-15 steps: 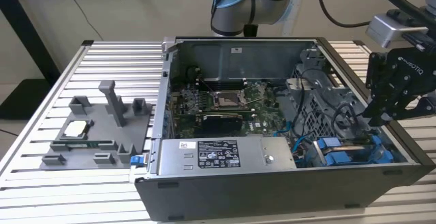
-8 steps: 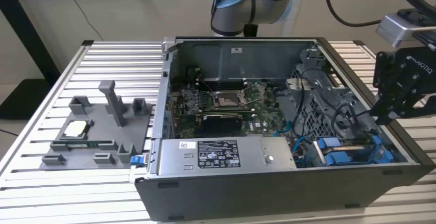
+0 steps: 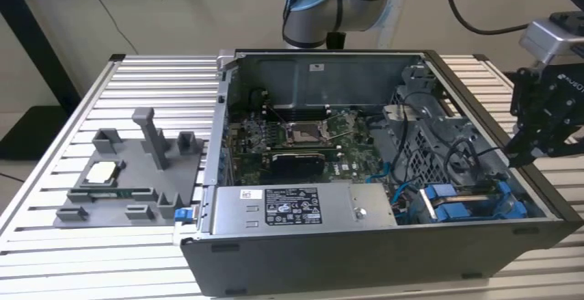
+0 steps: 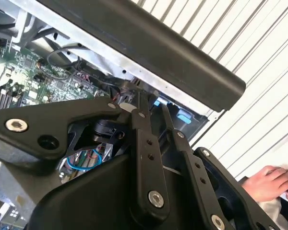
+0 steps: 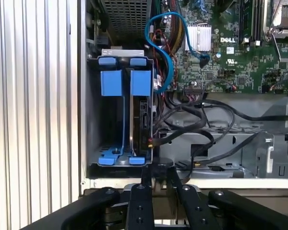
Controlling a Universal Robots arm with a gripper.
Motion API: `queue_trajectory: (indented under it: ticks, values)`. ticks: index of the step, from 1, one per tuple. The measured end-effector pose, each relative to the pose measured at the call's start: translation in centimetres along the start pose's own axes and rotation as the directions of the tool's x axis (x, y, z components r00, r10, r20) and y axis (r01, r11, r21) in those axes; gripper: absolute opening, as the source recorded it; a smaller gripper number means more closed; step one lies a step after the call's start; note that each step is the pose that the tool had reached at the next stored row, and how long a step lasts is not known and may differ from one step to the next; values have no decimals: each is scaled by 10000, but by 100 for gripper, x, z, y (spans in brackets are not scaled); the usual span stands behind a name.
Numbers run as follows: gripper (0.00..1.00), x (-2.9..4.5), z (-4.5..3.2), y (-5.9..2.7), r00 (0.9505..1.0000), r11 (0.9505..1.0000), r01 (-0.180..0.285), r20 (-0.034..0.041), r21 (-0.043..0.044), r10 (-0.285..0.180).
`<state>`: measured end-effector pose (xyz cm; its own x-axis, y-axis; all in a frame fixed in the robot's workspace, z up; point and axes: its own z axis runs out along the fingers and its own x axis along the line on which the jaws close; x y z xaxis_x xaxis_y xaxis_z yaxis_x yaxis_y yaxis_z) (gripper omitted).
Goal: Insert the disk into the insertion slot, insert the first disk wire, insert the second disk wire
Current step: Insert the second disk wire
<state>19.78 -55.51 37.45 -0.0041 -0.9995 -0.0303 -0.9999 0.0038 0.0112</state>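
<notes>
- Your gripper [image 5: 159, 170] hangs over the rim of the computer case [image 3: 365, 262], on the exterior view's right. Its fingers are partly open, and a dark cable end shows between their tips.
- Just beyond the fingertips in the first wrist view lies the insertion slot [image 5: 91, 120], a dark metal bay with blue plastic edges in the corner of the case.
- The disk [image 5: 144, 117] already sits in that slot in its blue carrier, with its connector edge facing the motherboard. By my reading the first step is done and you are on the wires.
- A black cable [image 5: 192, 125] ends in a small plug [image 5: 150, 142] just beside the disk's edge. A blue cable [image 5: 164, 52] loops down close to the carrier tabs. You cannot tell from here whether either one is seated.
- My judgement is that the wire work calls for a precise pinch on a plug and a straight push into the disk's edge. The loose cable loops leave little room.
- A person's hand [image 4: 268, 183] rests on the worktop [image 3: 137, 81], outside the case.
</notes>
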Motion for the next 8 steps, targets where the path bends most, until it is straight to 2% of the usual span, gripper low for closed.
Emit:
queue_trajectory:
  ticks: [5, 8]
  values:
    - [27, 0, 12, -41, 10000, 10000, 0, 39, 0, 0]
    - [27, 6, 13, -49, 10000, 10000, 0, 35, -1, 0]
